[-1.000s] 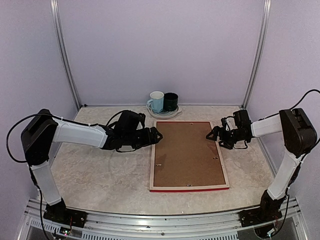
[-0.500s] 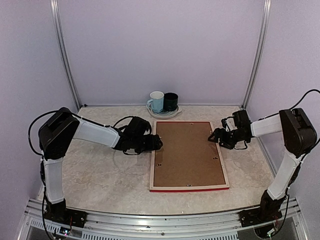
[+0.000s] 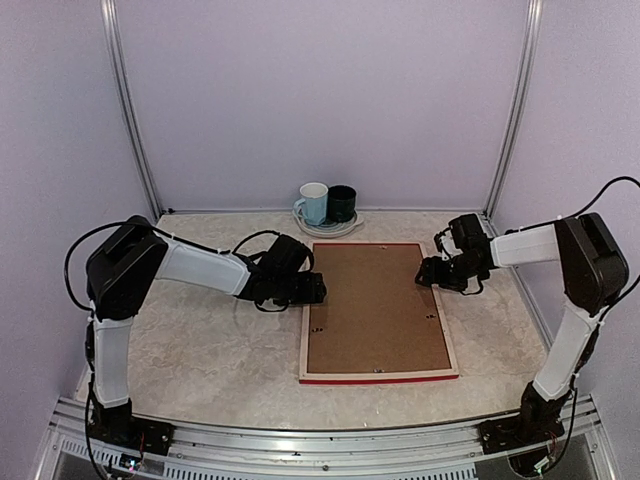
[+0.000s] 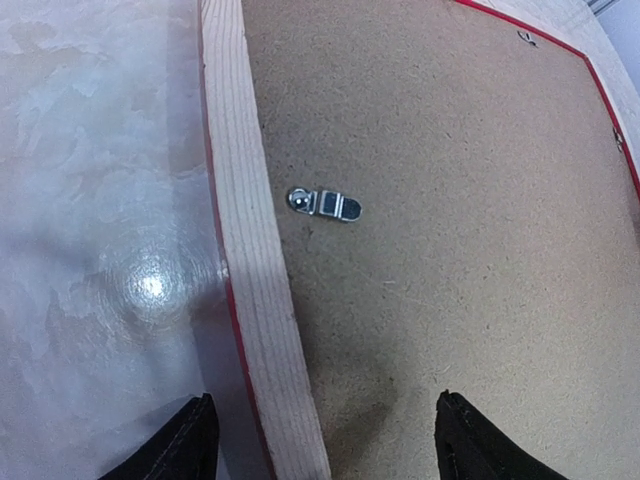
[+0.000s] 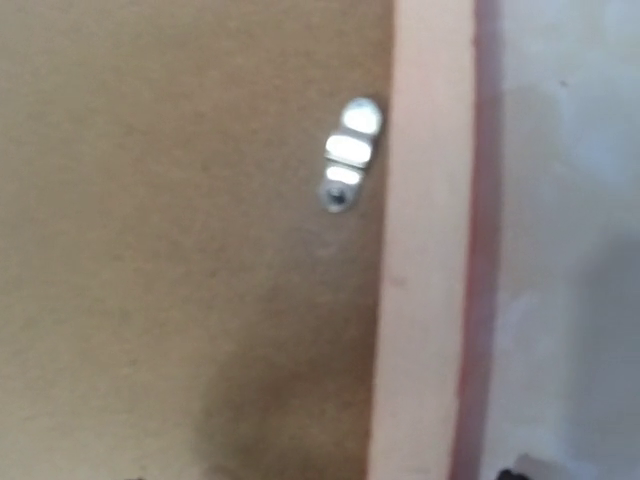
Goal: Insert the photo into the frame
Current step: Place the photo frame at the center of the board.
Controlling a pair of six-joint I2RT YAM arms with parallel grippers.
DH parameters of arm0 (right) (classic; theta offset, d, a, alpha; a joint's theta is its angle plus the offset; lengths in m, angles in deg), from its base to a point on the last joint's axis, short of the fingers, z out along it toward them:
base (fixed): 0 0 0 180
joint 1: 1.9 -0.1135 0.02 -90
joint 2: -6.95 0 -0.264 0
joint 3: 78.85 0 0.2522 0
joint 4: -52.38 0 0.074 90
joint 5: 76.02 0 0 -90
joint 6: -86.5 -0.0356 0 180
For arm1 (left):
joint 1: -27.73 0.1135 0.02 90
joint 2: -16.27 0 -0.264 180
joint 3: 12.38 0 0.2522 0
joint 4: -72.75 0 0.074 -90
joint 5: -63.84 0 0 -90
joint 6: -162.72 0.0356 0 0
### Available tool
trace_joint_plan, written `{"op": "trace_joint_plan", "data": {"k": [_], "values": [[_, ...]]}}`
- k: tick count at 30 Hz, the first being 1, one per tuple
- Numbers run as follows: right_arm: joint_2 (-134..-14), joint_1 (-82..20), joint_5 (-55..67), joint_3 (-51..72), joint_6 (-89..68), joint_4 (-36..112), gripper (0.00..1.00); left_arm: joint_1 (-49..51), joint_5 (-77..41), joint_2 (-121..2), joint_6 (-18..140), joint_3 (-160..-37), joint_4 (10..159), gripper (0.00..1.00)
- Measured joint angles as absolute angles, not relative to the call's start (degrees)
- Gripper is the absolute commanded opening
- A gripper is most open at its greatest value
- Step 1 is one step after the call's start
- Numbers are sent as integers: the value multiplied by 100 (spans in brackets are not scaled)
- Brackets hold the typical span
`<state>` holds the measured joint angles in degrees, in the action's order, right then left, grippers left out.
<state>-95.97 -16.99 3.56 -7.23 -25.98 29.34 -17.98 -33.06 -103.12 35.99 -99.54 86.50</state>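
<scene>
Since a second ago, the left gripper point(image 3: 318, 290) is sitting closer to the frame point(image 3: 305, 345), right at its left rail, and the arm's elbow is drawn further in over the table point(image 3: 200, 350). The right gripper point(image 3: 426, 272) has barely moved, over the right rail.

The frame is lying face down in the middle of the table, with its brown backing board point(image 3: 375, 305) showing. In the left wrist view the fingertips point(image 4: 190, 445) are standing apart, straddling the pale wood rail just near a metal clip point(image 4: 325, 205). The right wrist view is blurring; another clip point(image 5: 345, 165) is showing beside the right rail, but I cannot tell how the right jaws are standing.

A pale mug point(image 3: 313, 203) and a dark mug point(image 3: 342, 203) are sitting on a plate point(image 3: 330, 229) behind the frame.
</scene>
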Motion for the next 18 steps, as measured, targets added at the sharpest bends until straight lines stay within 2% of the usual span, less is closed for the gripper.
{"op": "trace_joint_plan", "data": {"k": [12,18], "values": [[-9859,-2092,1261,-502,-2323,2713,73,-1892,-3549,-10382,3754,-10035,8827,56],[-9859,-2186,1436,-502,-2251,2719,72,-1927,-3555,-10391,3856,-10035,8849,56]]}}
